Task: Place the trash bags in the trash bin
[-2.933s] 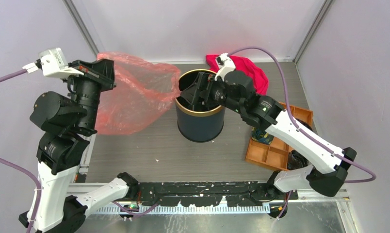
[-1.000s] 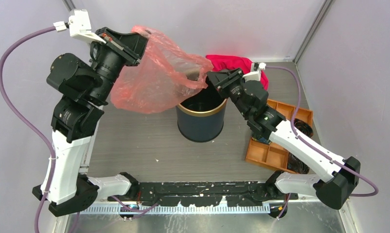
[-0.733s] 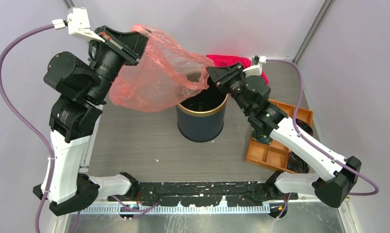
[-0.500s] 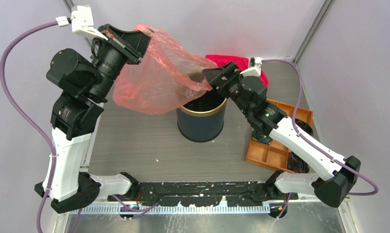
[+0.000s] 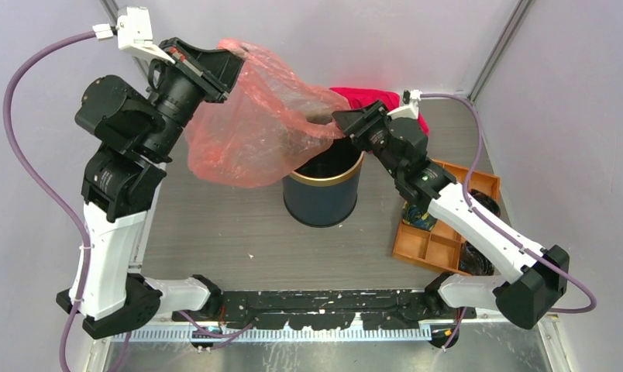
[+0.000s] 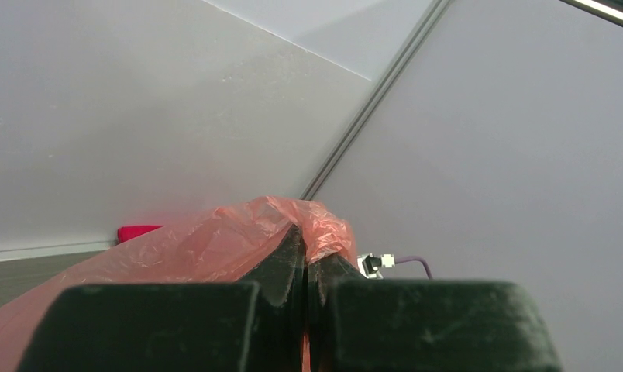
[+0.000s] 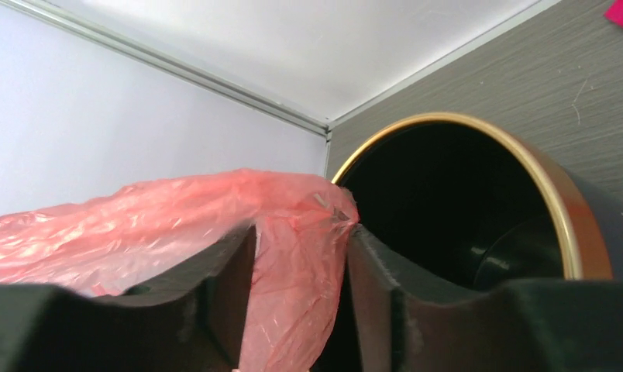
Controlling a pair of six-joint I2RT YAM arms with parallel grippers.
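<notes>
The red-pink translucent trash bag (image 5: pixel 254 132) hangs in the air from the upper left down to the bin's far rim. My left gripper (image 5: pixel 235 60) is raised high and shut on the bag's top edge; in the left wrist view its fingertips (image 6: pixel 306 236) pinch the film (image 6: pixel 215 248). The navy trash bin (image 5: pixel 320 198) with its gold rim stands upright at table centre. My right gripper (image 5: pixel 338 124) hovers over the bin's far rim. In the right wrist view its jaws (image 7: pixel 301 232) stand apart with a fold of the bag (image 7: pixel 293 294) loose between them, beside the bin's mouth (image 7: pixel 541 186).
A magenta cloth (image 5: pixel 370 97) lies at the back behind the right gripper. An orange compartment tray (image 5: pixel 428 240) sits to the right of the bin, under the right forearm. Enclosure walls stand close on the left, back and right.
The left arm carried the bag a little to the right, toward the bin. The right gripper's jaws opened wide and have narrowed again around the bag's lower edge.
</notes>
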